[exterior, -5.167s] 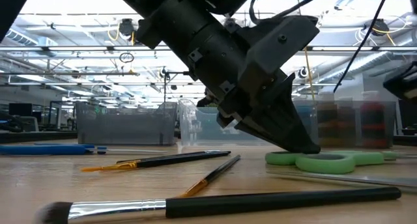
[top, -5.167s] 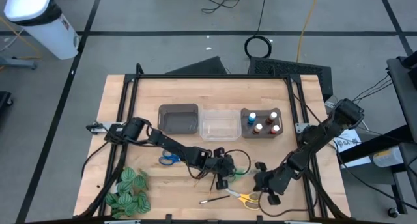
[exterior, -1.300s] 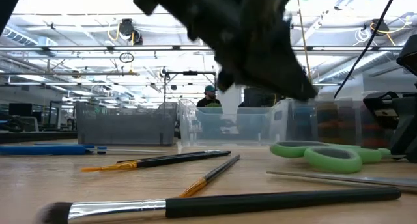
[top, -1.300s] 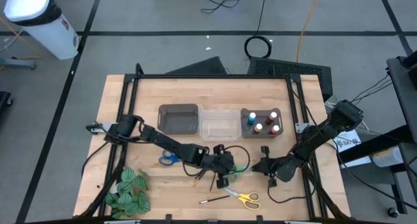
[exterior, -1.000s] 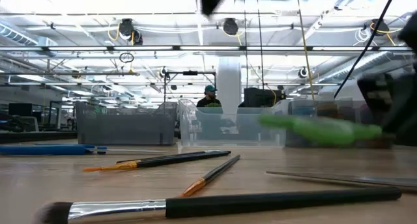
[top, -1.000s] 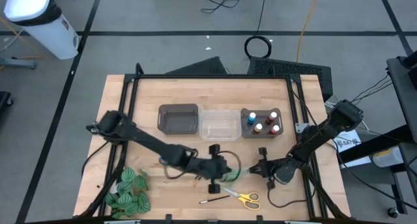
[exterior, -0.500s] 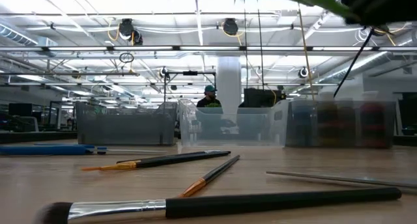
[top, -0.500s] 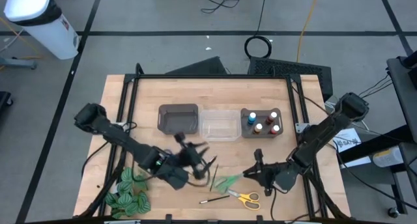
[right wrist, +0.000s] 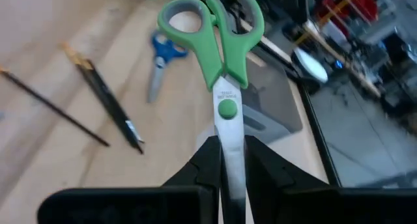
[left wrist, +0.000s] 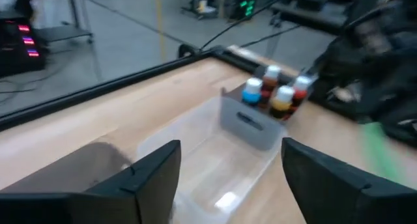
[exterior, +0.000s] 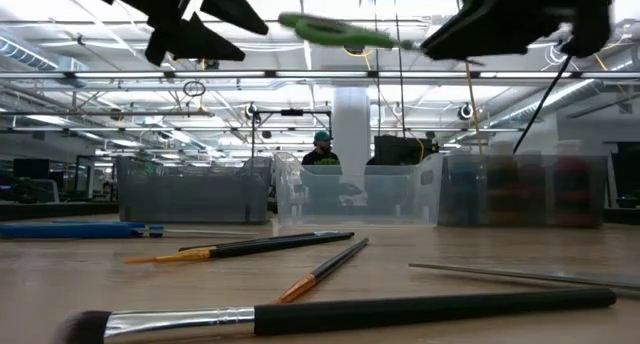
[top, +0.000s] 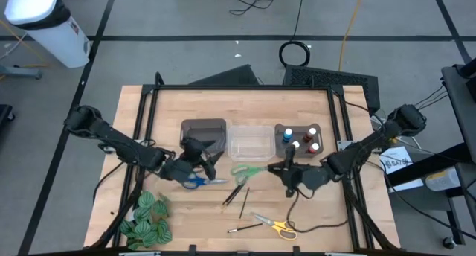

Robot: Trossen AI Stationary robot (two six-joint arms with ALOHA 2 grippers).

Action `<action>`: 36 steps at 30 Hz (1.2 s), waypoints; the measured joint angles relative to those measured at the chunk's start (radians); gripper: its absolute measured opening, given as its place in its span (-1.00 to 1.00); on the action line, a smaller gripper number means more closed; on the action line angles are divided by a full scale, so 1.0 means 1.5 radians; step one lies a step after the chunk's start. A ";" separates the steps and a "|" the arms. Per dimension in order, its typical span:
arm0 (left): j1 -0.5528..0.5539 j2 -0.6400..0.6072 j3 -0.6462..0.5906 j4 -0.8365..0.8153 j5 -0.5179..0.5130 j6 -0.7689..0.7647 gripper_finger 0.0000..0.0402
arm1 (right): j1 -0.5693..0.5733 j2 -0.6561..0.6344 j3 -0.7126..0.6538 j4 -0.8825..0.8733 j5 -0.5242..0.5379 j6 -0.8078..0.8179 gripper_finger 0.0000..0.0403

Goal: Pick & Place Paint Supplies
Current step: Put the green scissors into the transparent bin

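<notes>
1. We are starting at the table's 8 o'clock corner, where the green leafy bunch (top: 143,219) is lying on the wooden table (top: 312,111).
2. We are finding the left gripper (top: 199,155) raised just in front of the grey bin (top: 203,135); its fingers (left wrist: 148,178) are standing wide apart and carrying nothing.
3. We are seeing the blue scissors (top: 195,181) lying flat at the left gripper's 6 o'clock; the right wrist view is also showing them (right wrist: 159,58).
4. We are noting three thin dark paintbrushes (top: 239,194) lying near table centre, at 6 o'clock from the clear bin (top: 250,142).
5. We are watching the green scissors (top: 247,171) hanging in the air above the table, between the two grippers, handles pointing toward 9 o'clock.
6. We are observing the right gripper (top: 283,169) with its jaws clamped on the blades of the green scissors (right wrist: 218,38), handles farthest from it.
7. We are locating the yellow scissors (top: 277,225) and a fourth brush (top: 242,228) toward the 6 o'clock edge.
8. We are finding the paint bottles (top: 300,139) standing in the bin at 3 o'clock of the clear bin.
</notes>
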 joint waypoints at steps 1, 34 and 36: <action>0.003 -0.003 -0.011 0.031 0.014 0.014 0.39 | -0.016 0.003 0.000 0.001 -0.004 0.011 -0.83; 0.011 -0.006 -0.018 0.112 0.095 0.073 0.40 | -0.331 0.117 0.000 0.014 -0.311 0.279 -0.83; 0.011 -0.006 -0.018 0.112 0.095 0.073 0.40 | -0.331 0.117 0.000 0.020 -0.299 0.292 -0.83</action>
